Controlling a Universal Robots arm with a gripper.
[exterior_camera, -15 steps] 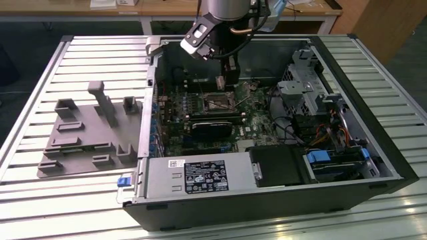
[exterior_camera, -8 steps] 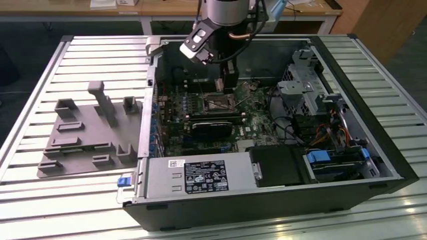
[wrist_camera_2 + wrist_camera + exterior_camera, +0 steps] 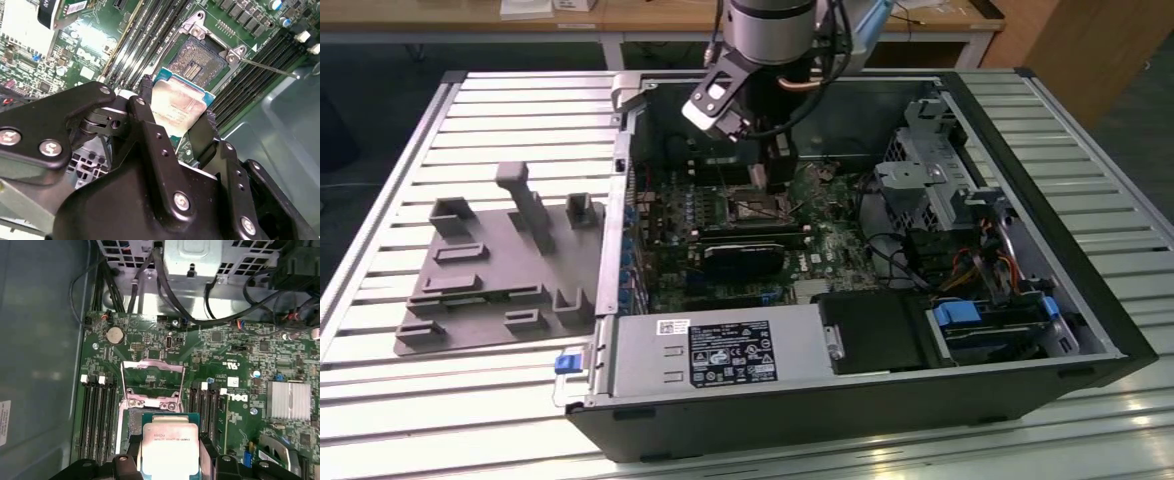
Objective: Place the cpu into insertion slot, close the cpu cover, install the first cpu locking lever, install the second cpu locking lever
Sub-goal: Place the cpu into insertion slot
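Silver-grey square metal-topped cpu point(image 3: 177, 105) pinched between fingers of black end effector point(image 3: 176, 117). Dark, silver-rimmed square insertion slot point(image 3: 199, 59) lies just ahead, beyond fingertips. Thin silvery frame cpu cover point(image 3: 150, 402) stands open past slot.

Grey jig point(image 3: 480, 285) beside PC case point(image 3: 854, 412) on slat table point(image 3: 440, 415)

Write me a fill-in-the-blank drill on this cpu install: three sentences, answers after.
The gripper holds the ____ between its jaws.
The insertion slot is ____, with nothing seated in it.
The cpu cover stands flipped ____.
Missing words: cpu, empty, open.
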